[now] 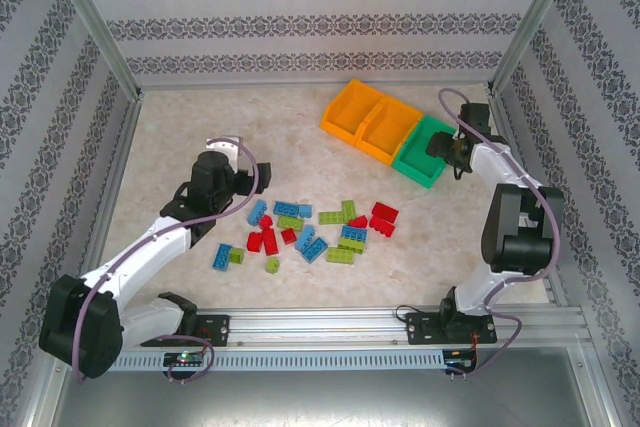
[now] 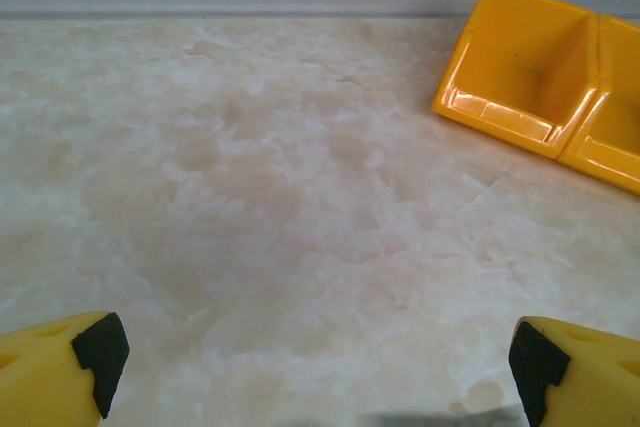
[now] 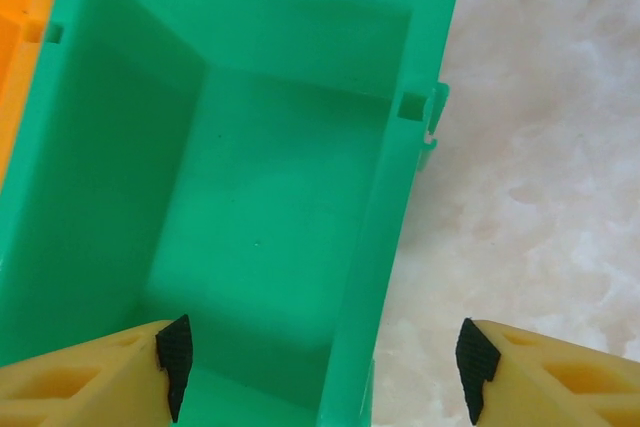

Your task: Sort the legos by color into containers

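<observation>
Right gripper [image 3: 325, 362] hangs over the green bin [image 3: 260, 187], the right-hand end of three joined containers [image 1: 390, 127] at the table's far right. Its jaws stand apart and hold nothing. One black pad [image 3: 175, 357] is above the bin's interior and the other above the table, with the bin's right wall below and between them.

Left gripper [image 2: 315, 367] faces across the marbled tabletop [image 2: 250, 197] toward the two orange bins [image 2: 520, 67], jaws spread wide with nothing between them. From overhead, it sits near the far left edge of the legos [image 1: 313, 247]. These lie loose mid-table between the two arms, blue, red and lime green bricks mixed together, well apart from the containers.
</observation>
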